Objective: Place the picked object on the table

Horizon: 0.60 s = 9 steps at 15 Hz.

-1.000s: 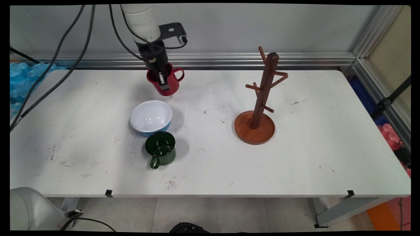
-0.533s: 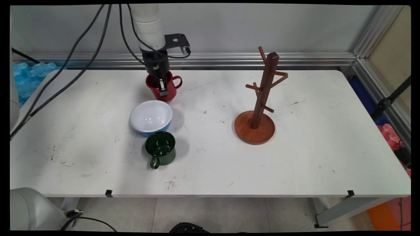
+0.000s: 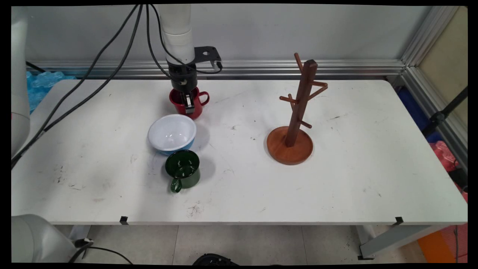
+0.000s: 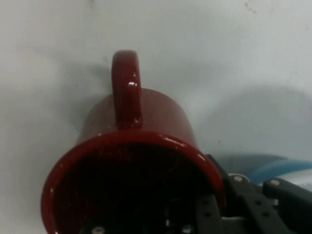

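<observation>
Where the red mug [image 3: 188,105] hung tilted and lifted at the table's far side a second ago, the main view now has it lower and upright, seemingly set on the white table [image 3: 336,179], though its foot is hard to make out behind the rim of the white bowl [image 3: 171,133] just in front. The gripper [image 3: 188,104] pinches the mug's near wall, one finger inside and one outside, with the handle pointing right. A green mug [image 3: 183,172] stands just in front of the bowl, touching or nearly so, and the wooden mug tree [image 3: 295,116] stands well apart to the right; none of these three has shifted. No writing can be read on any of them. From the hand view, the red mug [image 4: 134,161] fills the lower frame, its handle pointing up the picture and its mouth dark. The gripper [image 4: 212,207] straddles the rim at lower right, its fingertips cut off at the bottom edge, and a strip of the bowl [image 4: 280,168] shows at the right edge.
</observation>
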Motion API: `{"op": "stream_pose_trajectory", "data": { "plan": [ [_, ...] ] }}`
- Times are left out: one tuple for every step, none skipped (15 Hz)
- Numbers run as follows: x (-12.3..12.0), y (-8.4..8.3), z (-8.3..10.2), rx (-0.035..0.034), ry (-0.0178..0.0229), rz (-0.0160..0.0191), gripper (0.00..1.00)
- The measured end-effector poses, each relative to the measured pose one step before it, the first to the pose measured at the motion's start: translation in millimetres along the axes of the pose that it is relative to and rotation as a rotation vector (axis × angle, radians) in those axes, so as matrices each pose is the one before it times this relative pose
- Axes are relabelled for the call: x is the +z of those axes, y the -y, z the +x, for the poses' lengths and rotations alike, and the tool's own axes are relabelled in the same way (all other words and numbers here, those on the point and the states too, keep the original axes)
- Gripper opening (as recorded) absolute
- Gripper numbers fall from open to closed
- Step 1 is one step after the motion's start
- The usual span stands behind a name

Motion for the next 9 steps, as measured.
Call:
{"op": "stream_pose_trajectory", "data": {
  "plan": [
    [2.5, 0.24, 1.76, -0.00246, 0.00069, 0.00042, 0.0],
    [2.08, 0.14, 1.52, -0.00251, -0.00057, -0.00086, 0.0],
    [2.23, 0.09, 1.81, -0.00313, -0.00142, -0.00119, 0.0],
    [2.03, 0.09, 1.83, -0.0031, -0.0024, -0.00133, 0.0],
    [1.68, 0.1, 1.8, -0.00381, -0.00384, -0.0014, 1.0],
    [1.4, 0.13, 1.43, -0.00345, -0.0037, -0.00123, 1.0],
    [1.23, 0.2, 1.32, -0.00281, -0.00368, -0.00107, 1.0],
    [1.26, 0.31, 1.4, -0.00285, -0.00387, -0.00019, 1.0],
    [0.59, 0.3, 0.56, -0.00161, -0.00211, 0.00045, 1.0]
  ]
}}
